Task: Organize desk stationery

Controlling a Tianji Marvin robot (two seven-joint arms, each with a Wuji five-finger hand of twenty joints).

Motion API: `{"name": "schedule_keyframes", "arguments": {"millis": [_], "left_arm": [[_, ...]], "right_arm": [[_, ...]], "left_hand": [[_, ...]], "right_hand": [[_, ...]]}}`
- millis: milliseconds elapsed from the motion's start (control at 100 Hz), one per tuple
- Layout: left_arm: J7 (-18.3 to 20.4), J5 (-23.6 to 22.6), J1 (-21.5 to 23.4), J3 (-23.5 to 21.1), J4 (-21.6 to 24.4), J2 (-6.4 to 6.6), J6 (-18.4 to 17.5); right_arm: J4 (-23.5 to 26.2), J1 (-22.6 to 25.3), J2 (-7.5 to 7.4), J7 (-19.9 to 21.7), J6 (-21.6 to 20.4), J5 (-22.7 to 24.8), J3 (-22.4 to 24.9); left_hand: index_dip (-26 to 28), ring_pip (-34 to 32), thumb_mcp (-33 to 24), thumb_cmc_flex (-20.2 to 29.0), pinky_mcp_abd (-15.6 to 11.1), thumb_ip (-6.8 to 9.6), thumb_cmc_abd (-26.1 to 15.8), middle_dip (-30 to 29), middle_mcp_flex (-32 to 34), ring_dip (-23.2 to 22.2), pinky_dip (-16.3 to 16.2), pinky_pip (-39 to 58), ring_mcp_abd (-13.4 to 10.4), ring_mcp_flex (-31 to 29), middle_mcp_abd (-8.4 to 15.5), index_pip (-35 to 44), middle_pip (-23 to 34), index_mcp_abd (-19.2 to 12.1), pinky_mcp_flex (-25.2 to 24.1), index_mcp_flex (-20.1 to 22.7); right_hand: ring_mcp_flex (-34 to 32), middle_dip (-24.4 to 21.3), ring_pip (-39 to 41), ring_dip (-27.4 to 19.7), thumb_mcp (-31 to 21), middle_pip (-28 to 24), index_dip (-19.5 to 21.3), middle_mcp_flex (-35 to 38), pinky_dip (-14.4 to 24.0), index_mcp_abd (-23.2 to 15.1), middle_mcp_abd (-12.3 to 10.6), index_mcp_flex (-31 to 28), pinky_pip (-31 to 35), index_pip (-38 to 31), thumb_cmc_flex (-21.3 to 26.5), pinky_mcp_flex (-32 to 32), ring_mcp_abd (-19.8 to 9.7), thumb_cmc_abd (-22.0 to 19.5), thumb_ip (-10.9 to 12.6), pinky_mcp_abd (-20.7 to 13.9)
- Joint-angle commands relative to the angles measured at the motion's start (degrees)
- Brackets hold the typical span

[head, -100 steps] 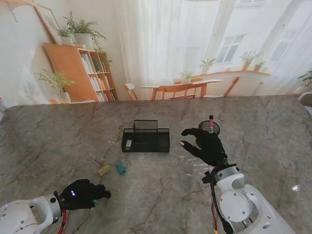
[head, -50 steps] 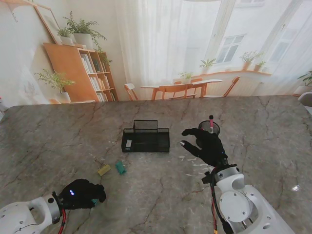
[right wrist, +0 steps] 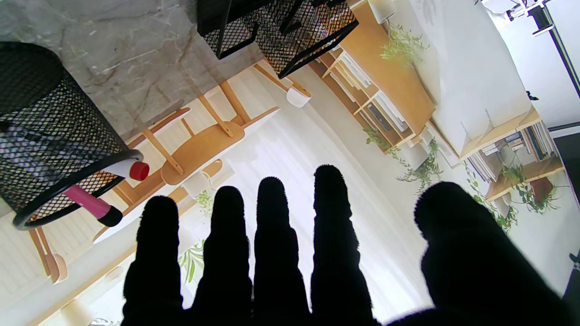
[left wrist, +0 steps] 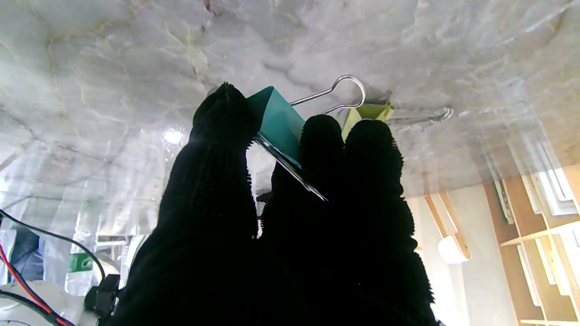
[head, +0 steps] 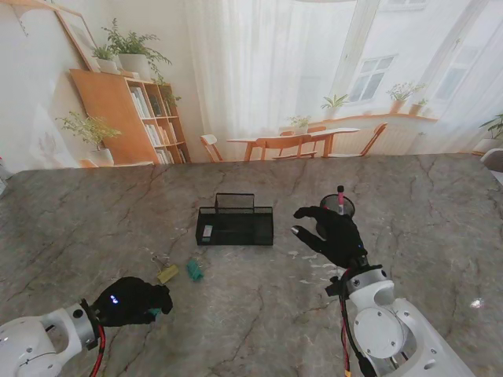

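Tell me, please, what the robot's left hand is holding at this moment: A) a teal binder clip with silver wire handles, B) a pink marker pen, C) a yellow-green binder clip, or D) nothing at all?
A: in the left wrist view the black-gloved left hand has its fingers pinched on the teal binder clip with silver wire handles, while the yellow-green clip lies beyond on the marble table.

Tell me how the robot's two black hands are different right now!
The left hand is shut, its fingers pinching a teal binder clip; the right hand is open, fingers spread, holding nothing. The left hand is near the loose clips on the table; the right hand is beside the mesh pen cup. Both wear fuzzy black gloves.
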State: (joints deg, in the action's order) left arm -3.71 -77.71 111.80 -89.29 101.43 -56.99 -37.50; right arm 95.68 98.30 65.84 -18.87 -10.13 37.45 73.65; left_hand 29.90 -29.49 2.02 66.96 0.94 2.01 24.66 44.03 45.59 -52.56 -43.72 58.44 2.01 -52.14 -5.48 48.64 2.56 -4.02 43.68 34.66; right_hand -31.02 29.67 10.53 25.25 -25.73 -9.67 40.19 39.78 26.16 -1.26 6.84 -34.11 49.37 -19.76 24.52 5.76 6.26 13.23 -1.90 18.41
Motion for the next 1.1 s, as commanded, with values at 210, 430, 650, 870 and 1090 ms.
{"name": "schedule_keyframes", "arguments": {"millis": [210, 430, 650, 870, 1090], "left_arm": [[0.0, 1.7, -1.8, -2.0, 4.3, -0.59, -3.1], [0.3, 3.8, -6.8, -1.1, 5.1, -0.92, -3.7], [0.6, 7.0, -14.8, 3.6, 2.4, -1.25, -2.3], [0.0, 11.1, -25.7, 12.0, -5.3, -1.59, -0.4], [-1.4, 15.7, -37.3, 21.9, -14.6, -2.40, 2.5]], "right_arm": [[0.2, 0.3, 0.17, 0.5, 0.0, -0.1, 0.3], [0.3, 0.5, 0.31, 0.0, 0.0, -0.3, 0.5], [0.3, 0.7, 0.48, -0.5, 0.0, -0.8, 0.7], [0.4, 0.8, 0.62, -0.9, 0.0, -1.3, 0.8], [0.6, 1.0, 0.72, -1.1, 0.0, -1.6, 1.0]], "left_hand": [[-1.1, -2.1, -7.3, 7.0, -5.3, -4.03, -3.8, 4.1, 11.5, -0.8, -3.5, -0.7, -0.7, -1.3, 6.0, 1.8, 9.5, -0.1, 1.9, 0.9], [-1.3, -2.3, -7.3, 7.0, -5.4, -3.98, -3.8, 4.2, 11.5, -0.8, -4.5, -1.2, -0.7, -1.3, 5.9, 2.0, 9.6, -0.1, 2.0, 0.8], [-1.5, -2.4, -7.4, 7.0, -5.5, -4.03, -3.8, 4.2, 11.5, -0.8, -5.0, -1.4, -0.7, -1.2, 5.9, 2.1, 9.6, 0.0, 2.1, 0.8], [-1.7, -2.3, -7.4, 7.0, -5.5, -4.03, -3.9, 4.2, 11.4, -0.8, -5.5, -1.7, -0.8, -1.1, 6.0, 2.2, 9.5, -0.1, 2.1, 0.7], [-1.8, -2.3, -7.4, 7.0, -5.5, -3.99, -3.9, 4.2, 11.2, -0.8, -5.8, -1.9, -0.8, -1.0, 6.0, 2.3, 9.5, 0.0, 2.0, 0.5]], "right_hand": [[-0.1, 0.9, 0.0, 0.4, 2.1, -0.8, 1.1, 0.0, 1.2, -0.5, -0.1, -0.7, 0.8, -0.3, 0.2, -0.6, -0.6, -1.6, -0.2, -0.8], [-0.1, 0.9, 0.0, 0.4, 2.2, -0.8, 1.1, 0.0, 1.2, -0.5, -0.1, -0.7, 0.8, -0.3, 0.2, -0.6, -0.5, -1.6, -0.2, -0.8], [-0.1, 0.8, 0.0, 0.4, 2.2, -0.8, 1.1, 0.1, 1.2, -0.5, 0.0, -0.9, 0.8, -0.3, 0.2, -0.5, -0.6, -1.6, -0.2, -0.8], [-0.1, 0.8, 0.0, 0.4, 2.2, -0.8, 1.1, 0.1, 1.2, -0.5, -0.1, -0.8, 0.8, -0.3, 0.3, -0.6, -0.6, -1.6, -0.2, -0.9], [-0.2, 0.8, 0.0, 0.4, 2.3, -0.8, 1.1, 0.1, 1.2, -0.4, 0.0, -1.1, 0.8, -0.4, 0.2, -0.5, -0.6, -1.6, -0.2, -0.9]]}}
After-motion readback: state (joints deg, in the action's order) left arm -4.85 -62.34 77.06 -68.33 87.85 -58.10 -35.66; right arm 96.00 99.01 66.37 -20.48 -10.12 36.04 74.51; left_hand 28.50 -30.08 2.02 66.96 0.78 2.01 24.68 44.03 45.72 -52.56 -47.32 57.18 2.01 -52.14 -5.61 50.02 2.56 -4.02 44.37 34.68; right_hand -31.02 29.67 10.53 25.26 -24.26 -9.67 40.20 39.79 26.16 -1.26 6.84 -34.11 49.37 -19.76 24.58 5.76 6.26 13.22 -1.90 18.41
